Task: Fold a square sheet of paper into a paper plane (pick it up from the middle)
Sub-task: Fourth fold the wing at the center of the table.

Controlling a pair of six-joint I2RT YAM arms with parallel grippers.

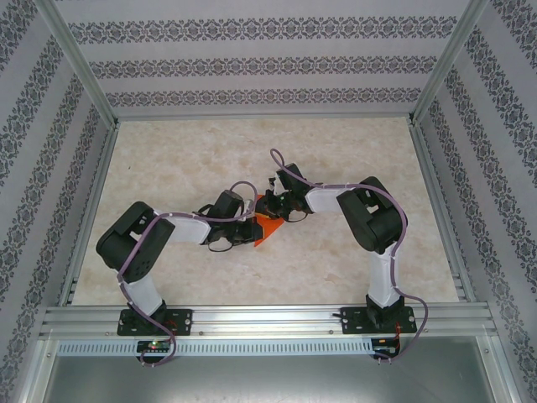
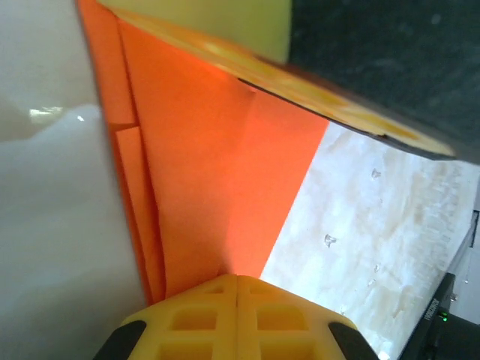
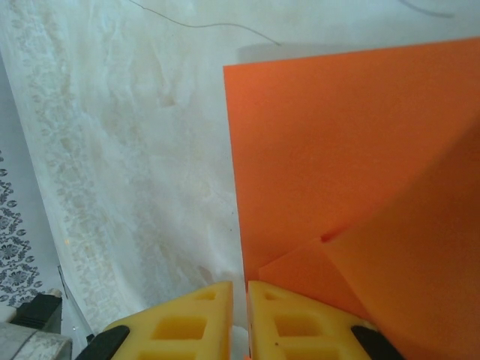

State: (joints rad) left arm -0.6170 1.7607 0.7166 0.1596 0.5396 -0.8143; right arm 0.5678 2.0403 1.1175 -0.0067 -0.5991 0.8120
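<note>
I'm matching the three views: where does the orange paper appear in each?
Top external: orange paper at picture centre.
Left wrist: orange paper, a folded band down the middle.
Right wrist: orange paper, right half.
Shared landmark: the beige marbled table.

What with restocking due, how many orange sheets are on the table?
1: the orange sheet, mid-table, pinched by the left gripper, the right gripper open slightly at its edge. More may hide under the arms.
</note>
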